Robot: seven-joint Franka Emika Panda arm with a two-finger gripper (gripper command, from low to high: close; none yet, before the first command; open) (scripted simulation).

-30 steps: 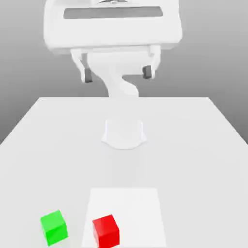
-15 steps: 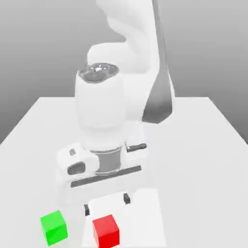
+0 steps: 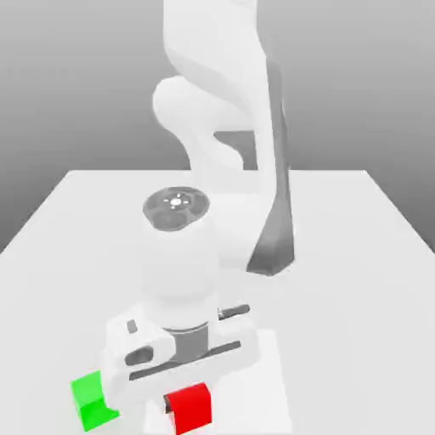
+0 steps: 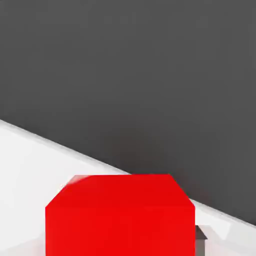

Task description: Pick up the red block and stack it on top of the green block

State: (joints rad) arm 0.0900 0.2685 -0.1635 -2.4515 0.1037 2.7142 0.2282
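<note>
Your gripper (image 3: pixel 189 404) down at the red block (image 3: pixel 192 409), whether it is spread or pinching you cannot tell, red block low over the white table (image 3: pixel 340 306), green block (image 3: pixel 92 402) near it toward the exterior view's left, wider open tabletop toward the right

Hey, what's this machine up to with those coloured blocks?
A white robot arm has its gripper down at the red block, apparently to pick it up. The green block sits nearby, toward the exterior view's left, with nothing stacked on it.
</note>
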